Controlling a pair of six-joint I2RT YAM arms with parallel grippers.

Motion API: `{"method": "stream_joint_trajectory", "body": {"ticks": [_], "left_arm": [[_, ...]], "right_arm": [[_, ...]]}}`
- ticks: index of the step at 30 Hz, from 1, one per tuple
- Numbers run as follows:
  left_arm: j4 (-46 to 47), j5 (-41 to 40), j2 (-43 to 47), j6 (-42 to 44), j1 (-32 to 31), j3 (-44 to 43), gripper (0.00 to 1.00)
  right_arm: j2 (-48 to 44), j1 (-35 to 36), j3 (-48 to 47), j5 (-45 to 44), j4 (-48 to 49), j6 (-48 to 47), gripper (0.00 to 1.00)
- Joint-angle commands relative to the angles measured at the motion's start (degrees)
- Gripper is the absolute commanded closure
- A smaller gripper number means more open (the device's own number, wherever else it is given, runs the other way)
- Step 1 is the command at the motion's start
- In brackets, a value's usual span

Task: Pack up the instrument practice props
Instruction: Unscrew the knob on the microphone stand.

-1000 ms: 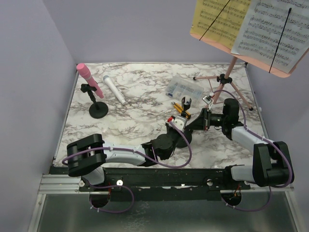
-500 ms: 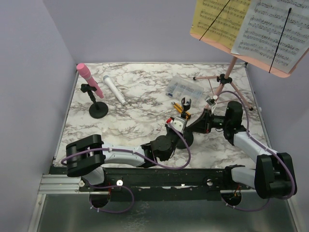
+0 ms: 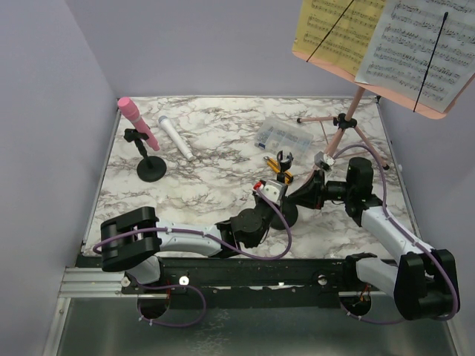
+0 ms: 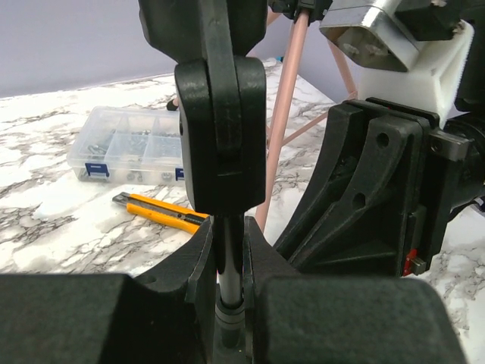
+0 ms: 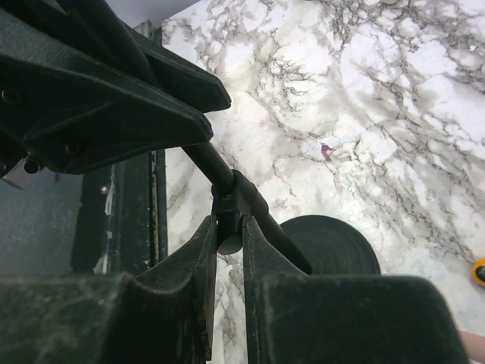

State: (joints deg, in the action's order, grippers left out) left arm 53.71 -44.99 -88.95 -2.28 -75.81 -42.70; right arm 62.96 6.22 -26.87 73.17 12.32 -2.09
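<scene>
A small black mic holder (image 3: pixel 284 160) stands right of the table's middle, its round base (image 5: pixel 330 243) on the marble. My left gripper (image 4: pixel 229 254) is shut on its thin stem, below the clip (image 4: pixel 220 114). My right gripper (image 5: pixel 229 235) is shut on a small knob at the stem's joint. The two grippers meet closely there. At back left the pink microphone (image 3: pixel 137 122) sits in a second black holder (image 3: pixel 151 169), with the white microphone (image 3: pixel 176 138) lying beside it. The pink music rack (image 3: pixel 349 119) at back right carries yellow (image 3: pixel 338 30) and white (image 3: pixel 423 48) pages.
A clear compartment box (image 3: pixel 280 135) lies behind the held holder, and a yellow-and-black utility knife (image 4: pixel 159 212) lies just in front of that box. Purple walls close in the left, back and right sides. The rack's tripod legs (image 3: pixel 371 148) spread close to my right arm.
My right gripper has closed on the holder's knob and its arm has shifted slightly toward the near edge. The left gripper has kept its hold on the stem.
</scene>
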Motion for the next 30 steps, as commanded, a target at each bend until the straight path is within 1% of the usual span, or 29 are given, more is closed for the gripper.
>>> {"method": "stream_joint_trajectory", "body": {"ticks": [1, 6, 8, 9, 12, 14, 15, 16, 17, 18, 20, 22, 24, 27, 29, 30], "left_arm": [[3.60, -0.75, 1.43, -0.41, 0.13, -0.69, 1.00], [1.74, -0.86, 1.01, -0.92, 0.07, -2.01, 1.00], [1.07, -0.97, 0.63, -0.90, 0.06, -2.43, 1.00], [0.86, -1.04, 0.46, -0.90, 0.12, -2.48, 1.00], [0.11, -1.27, 0.36, -1.66, 0.08, -2.41, 1.00], [-0.65, -1.53, 0.50, -2.16, 0.07, -2.39, 1.00], [-1.01, -1.60, 0.61, -2.36, 0.05, -2.44, 1.00], [-1.39, -1.86, 0.70, -2.54, 0.11, -2.39, 1.00], [-1.75, -2.07, 0.88, -2.73, 0.10, -2.44, 1.00], [-1.93, -2.12, 0.99, -2.89, 0.13, -2.39, 1.00], [-2.20, -2.34, 0.96, -2.92, 0.08, -2.49, 1.00], [-2.38, -2.32, 0.83, -3.04, 0.10, -2.65, 1.00], [-2.64, -2.17, 0.72, -3.16, 0.11, -2.95, 1.00], [-3.04, -1.90, 0.90, -3.34, 0.13, -3.05, 1.00], [-3.35, -1.92, 1.11, -3.74, 0.08, -2.93, 1.00], [-3.50, -1.80, 1.22, -3.83, 0.09, -2.86, 1.00]], "right_arm": [[-1.66, 0.22, -2.07, -2.35, -8.08, -11.81, 0.93], [-2.55, 0.31, -3.27, -3.19, -12.04, -16.49, 0.93], [-2.48, 0.33, -3.54, -3.82, -12.22, -18.36, 0.93], [-2.27, 0.42, -4.02, -4.50, -14.15, -19.42, 0.93], [-1.46, 0.53, -5.87, -5.75, -16.88, -25.00, 0.93], [-0.77, 0.56, -7.49, -3.41, -21.96, -35.02, 0.94], [-0.35, 0.56, -8.60, -1.96, -26.74, -41.68, 0.95], [0.06, 0.62, -9.42, -0.20, -31.08, -50.77, 0.95], [0.42, 0.58, -10.29, 0.95, -35.98, -57.82, 0.95], [0.71, 0.64, -10.88, 2.00, -39.99, -66.09, 0.94], [1.34, 0.64, -11.57, 2.69, -46.81, -78.70, 0.88], [1.87, 0.60, -11.62, 2.68, -50.06, -87.14, 0.84], [2.36, 0.72, -11.12, 1.11, -51.34, -93.78, 0.83], [1.96, 0.90, -9.99, -2.88, -48.59, -94.75, 0.87], [1.38, 0.89, -9.01, -5.25, -47.51, -94.85, 0.87], [1.23, 0.91, -8.49, -5.79, -47.11, -94.75, 0.86]]}}
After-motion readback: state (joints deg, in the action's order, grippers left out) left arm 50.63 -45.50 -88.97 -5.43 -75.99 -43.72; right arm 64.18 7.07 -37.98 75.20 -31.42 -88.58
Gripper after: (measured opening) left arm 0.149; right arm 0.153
